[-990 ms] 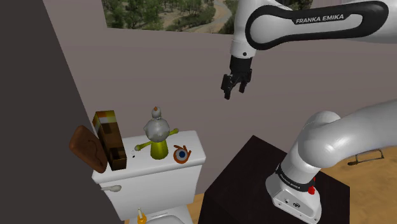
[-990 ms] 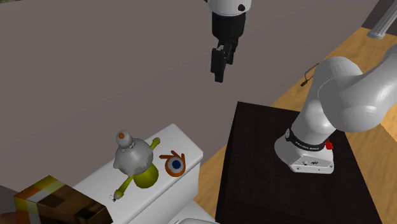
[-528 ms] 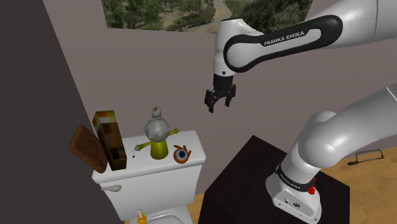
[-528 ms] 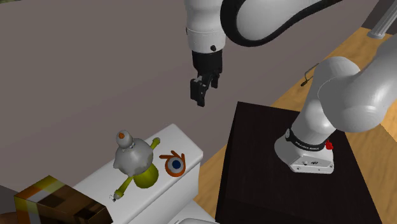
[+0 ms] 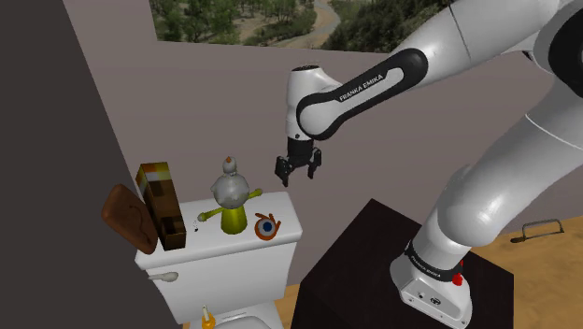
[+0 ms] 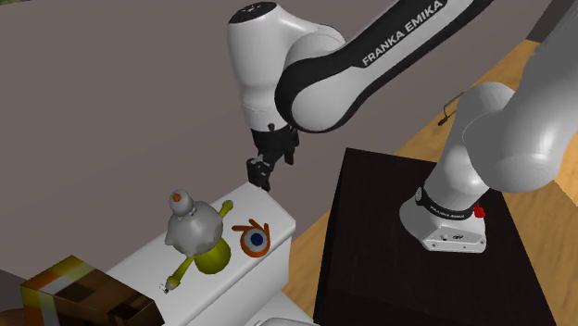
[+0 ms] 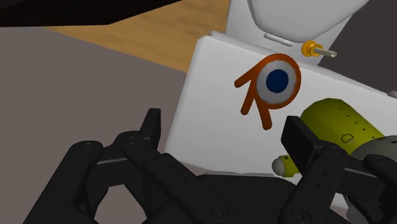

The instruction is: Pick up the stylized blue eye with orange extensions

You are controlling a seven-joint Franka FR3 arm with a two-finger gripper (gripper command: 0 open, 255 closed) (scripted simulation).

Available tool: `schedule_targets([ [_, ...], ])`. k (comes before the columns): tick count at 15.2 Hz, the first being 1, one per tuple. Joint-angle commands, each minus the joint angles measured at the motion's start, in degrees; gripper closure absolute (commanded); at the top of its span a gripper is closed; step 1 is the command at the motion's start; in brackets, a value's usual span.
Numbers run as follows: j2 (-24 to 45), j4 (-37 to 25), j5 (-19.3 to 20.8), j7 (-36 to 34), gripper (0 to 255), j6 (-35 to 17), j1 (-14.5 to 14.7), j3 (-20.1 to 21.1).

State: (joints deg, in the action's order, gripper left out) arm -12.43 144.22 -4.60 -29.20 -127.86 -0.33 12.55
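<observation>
The gripper (image 5: 297, 177) hangs in open air over the right end of the white tank (image 5: 291, 221), as the shoulder view shows it. Its jaws are apart with nothing between them. The eye (image 5: 267, 226) lies flat on the tank lid below the gripper and apart from it, close to the lid's right end and its front edge. A yellow-green doll (image 5: 232, 202) stands just beside the eye on the shoulder view's left. To the right there is a gap before the dark stand (image 5: 369, 271).

On the tank are one eye, one doll and one box (image 5: 159, 203), and one brown slab (image 5: 127, 216) leans at the far left end.

The shoulder view adds a flush handle (image 5: 164, 277) on the tank's front. The wrist view looks down between the fingers (image 7: 152, 129) at the eye's blue centre and orange prongs, with the white bowl (image 7: 299, 16) and an orange knob (image 7: 310, 48) past the lid's edge.
</observation>
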Motion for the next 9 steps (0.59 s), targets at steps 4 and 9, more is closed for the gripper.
schedule_targets([
  [4,12.4,-4.2,1.6,-6.1,0,-7.8,0.0,1.5],
  [9,24.5,-10.1,4.3,-12.4,0,-13.5,1.1,1.5],
])
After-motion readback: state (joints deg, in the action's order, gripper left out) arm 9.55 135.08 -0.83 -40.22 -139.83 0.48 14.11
